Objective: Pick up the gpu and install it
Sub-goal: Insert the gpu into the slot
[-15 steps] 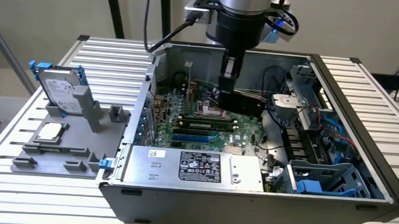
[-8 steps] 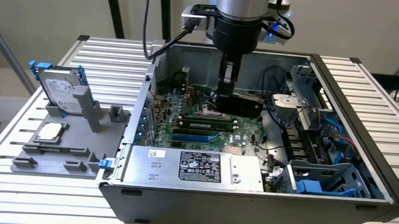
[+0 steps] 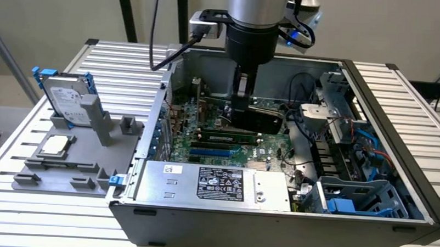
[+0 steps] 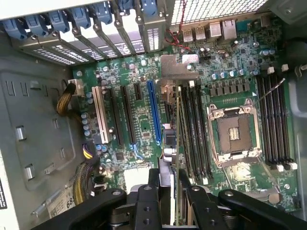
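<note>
The gripper (image 3: 240,99) hangs inside the open computer case (image 3: 367,90), its arm coming down from 12 o'clock in the exterior view. Its 2 fingers (image 4: 160,184) are pinched on the gpu (image 4: 178,124), which stands on edge between them. The card's silver end bracket (image 4: 175,67) faces the case's rear wall.

The gpu (image 3: 264,120) sits low over the green motherboard (image 4: 139,124). Whether its bottom edge touches the board cannot be told. In the wrist view the thin edge runs between the long blue slot (image 4: 154,110) and the empty CPU socket (image 4: 235,134), just beside the black memory slots (image 4: 196,129). A strip of bare board lies between the card and the blue slot. The white slot (image 4: 99,115) is well apart.

In the exterior view, black cables (image 3: 301,104) loop near the card at its 3 o'clock. The power supply (image 3: 211,183) fills the case's 6 o'clock edge and the blue drive cage (image 3: 357,197) its 4 o'clock corner.

Outside, at 9 o'clock from the case, a grey holder (image 3: 72,162) stands on the slatted table (image 3: 26,226), carrying an upright hard drive (image 3: 67,101) and a square CPU chip (image 3: 56,145).
</note>
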Motion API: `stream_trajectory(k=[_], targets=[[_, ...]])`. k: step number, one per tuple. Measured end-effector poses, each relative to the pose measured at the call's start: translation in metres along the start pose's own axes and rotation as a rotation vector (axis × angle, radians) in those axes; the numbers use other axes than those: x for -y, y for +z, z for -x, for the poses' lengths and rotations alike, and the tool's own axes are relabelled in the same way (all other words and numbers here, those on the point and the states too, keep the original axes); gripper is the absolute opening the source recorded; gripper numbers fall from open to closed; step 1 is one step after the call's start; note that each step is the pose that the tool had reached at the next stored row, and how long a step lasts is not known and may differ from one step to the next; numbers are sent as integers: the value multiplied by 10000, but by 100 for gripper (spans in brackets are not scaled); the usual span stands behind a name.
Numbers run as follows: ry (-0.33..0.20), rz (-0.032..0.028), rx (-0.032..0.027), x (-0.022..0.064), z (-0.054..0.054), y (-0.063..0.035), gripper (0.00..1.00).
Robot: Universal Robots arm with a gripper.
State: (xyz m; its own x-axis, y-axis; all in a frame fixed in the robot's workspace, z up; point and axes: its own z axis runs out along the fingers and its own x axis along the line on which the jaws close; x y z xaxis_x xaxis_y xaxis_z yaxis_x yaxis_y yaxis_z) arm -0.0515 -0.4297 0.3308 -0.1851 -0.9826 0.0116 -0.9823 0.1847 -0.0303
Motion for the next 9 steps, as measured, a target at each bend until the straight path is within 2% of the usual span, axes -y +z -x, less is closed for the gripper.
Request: stream_trajectory(k=[5, 9], targets=[[-155, 10, 68, -41, -60, 68, 27], [-238, 16, 103, -131, -99, 137, 27]])
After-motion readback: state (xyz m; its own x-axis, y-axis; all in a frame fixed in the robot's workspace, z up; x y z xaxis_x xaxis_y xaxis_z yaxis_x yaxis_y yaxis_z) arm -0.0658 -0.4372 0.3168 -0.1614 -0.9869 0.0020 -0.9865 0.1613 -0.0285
